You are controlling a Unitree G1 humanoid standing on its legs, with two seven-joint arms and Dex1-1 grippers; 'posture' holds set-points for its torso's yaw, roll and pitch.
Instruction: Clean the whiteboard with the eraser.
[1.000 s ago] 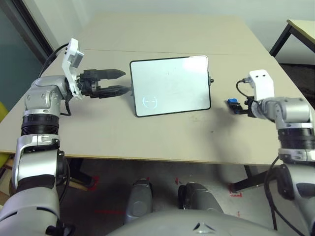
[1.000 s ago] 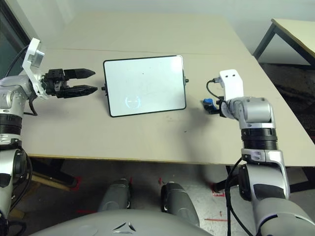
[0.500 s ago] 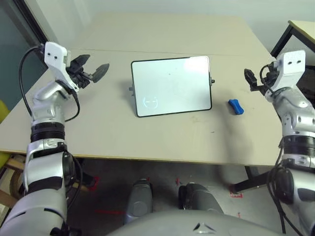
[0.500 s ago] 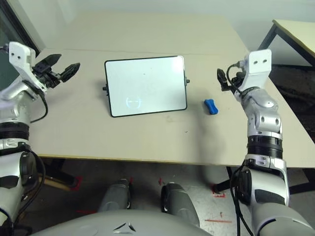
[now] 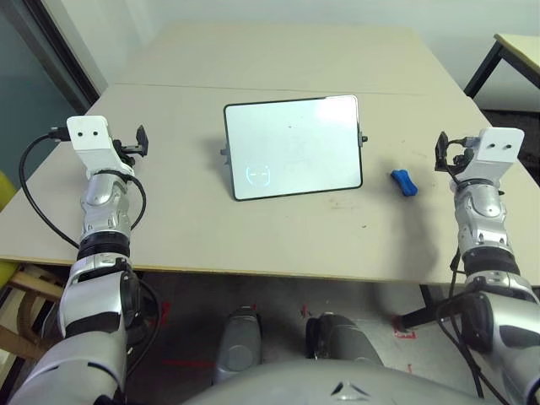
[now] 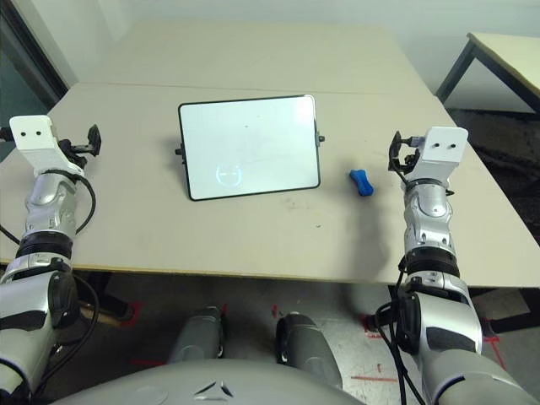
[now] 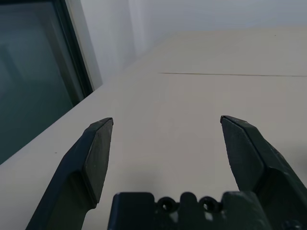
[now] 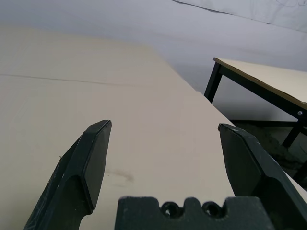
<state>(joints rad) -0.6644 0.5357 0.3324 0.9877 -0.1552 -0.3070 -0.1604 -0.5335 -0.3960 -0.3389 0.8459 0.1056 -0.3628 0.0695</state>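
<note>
Both arms have swung outward from the whiteboard [image 5: 293, 148]; left tool [image 7: 165, 139] and right tool [image 8: 165, 143] gape empty. Eraser [image 5: 403, 182] lies centre-right on bench [image 5: 253, 228].

From my right eye, the whiteboard [image 6: 249, 146] stands tilted near the middle of the table [image 6: 253, 232], its long side running across, with a faint round blue mark in its lower left part. The eraser [image 6: 361, 182] rests on the table just right of the whiteboard, apart from it. My right gripper [image 6: 396, 153] sits to the right of the eraser, not touching it. My left gripper [image 6: 91, 139] is well to the left of the whiteboard. A second table [image 6: 506, 51] stands at the far right.
</note>
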